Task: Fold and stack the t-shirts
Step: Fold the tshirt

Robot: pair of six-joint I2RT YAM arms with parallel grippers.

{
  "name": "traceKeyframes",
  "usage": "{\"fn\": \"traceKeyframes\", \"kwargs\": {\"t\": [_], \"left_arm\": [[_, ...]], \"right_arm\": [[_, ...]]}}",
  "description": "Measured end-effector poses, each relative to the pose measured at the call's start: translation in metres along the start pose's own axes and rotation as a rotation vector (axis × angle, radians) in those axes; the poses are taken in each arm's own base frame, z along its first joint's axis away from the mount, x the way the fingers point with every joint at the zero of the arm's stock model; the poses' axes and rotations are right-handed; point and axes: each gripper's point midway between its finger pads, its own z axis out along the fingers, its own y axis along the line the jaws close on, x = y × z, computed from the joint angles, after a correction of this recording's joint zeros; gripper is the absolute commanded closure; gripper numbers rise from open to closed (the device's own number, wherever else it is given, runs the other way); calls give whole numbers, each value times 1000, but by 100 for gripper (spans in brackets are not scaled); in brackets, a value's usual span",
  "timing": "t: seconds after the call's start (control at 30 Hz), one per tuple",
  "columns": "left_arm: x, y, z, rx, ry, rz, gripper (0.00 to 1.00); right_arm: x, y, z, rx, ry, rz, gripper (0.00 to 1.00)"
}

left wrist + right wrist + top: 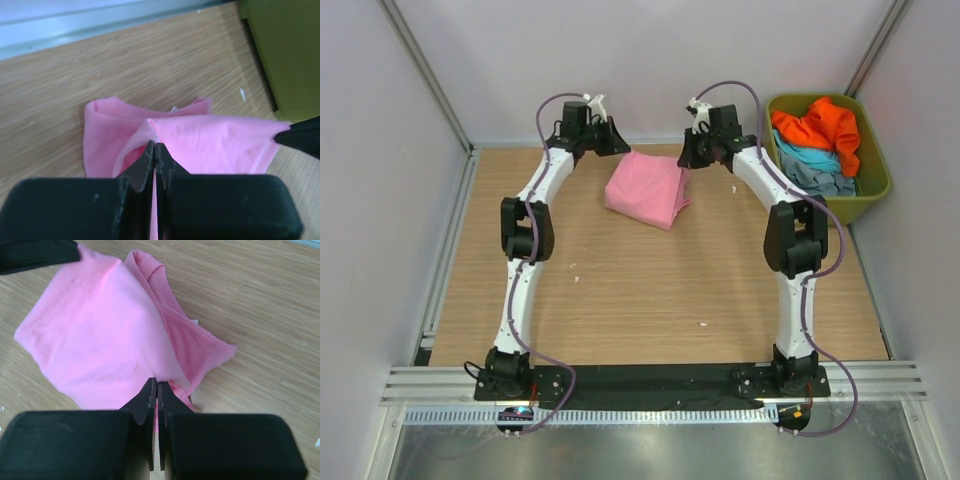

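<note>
Counter [650, 300]: wooden.
Tub [876, 190]: olive-green, placed at far right edge; orange tee [825, 125], light blue tee [810, 158], grey-blue tee [825, 180] heaped inside.
Pink t-shirt [648, 190]: partly folded, laid at far centre of counter, between arms.
Left pincer [155, 150]: clenched on pink t-shirt edge.
Right pincer [156, 387]: clenched on another edge of same shirt.

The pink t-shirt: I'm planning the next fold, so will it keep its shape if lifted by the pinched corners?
Probably not: the pink t-shirt drapes in soft folds between the left gripper and right gripper, so it would likely sag. It looks thin and light, so a small pinch probably carries it.
</note>
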Motion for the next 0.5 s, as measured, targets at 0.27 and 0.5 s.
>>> {"fn": "traceKeyframes", "kwargs": {"t": [0.27, 0.5], "left_arm": [[-24, -26, 2, 62, -72, 58, 95], [-42, -17, 6, 4, -142, 128, 50]], "right_arm": [[14, -6, -7, 30, 26, 1, 99], [20, -31, -2, 110, 40, -1, 76]]}}
